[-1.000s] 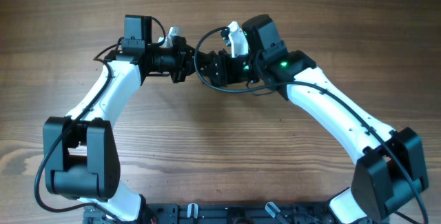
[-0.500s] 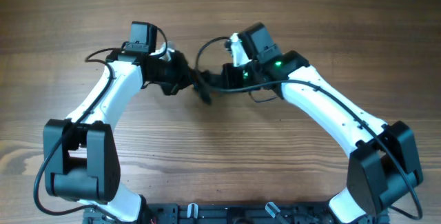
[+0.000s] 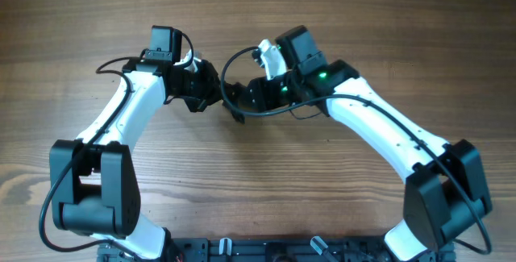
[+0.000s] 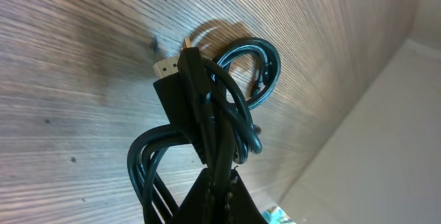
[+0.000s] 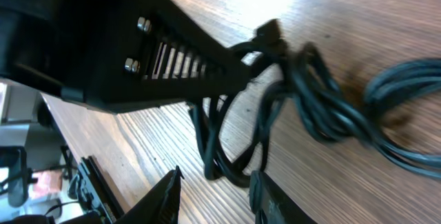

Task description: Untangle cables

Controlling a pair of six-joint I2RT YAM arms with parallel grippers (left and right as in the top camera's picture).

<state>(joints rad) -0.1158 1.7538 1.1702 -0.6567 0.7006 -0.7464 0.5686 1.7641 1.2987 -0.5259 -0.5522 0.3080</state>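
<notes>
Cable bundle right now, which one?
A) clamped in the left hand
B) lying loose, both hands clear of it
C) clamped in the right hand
A: the left wrist view shows the cables pinched in the shut left hand, while the right hand has its fingers apart near a loop.

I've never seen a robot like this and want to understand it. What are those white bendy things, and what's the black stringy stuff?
Those are a robot's left arm and right arm, at a wooden table. One picture looks down from above; the other two come from small cameras on each wrist. The black stringy stuff is a tangle of thin cables. The left gripper, a two-finger hand, is pinched shut on the cables. The right gripper is open, right beside the tangle.
</notes>
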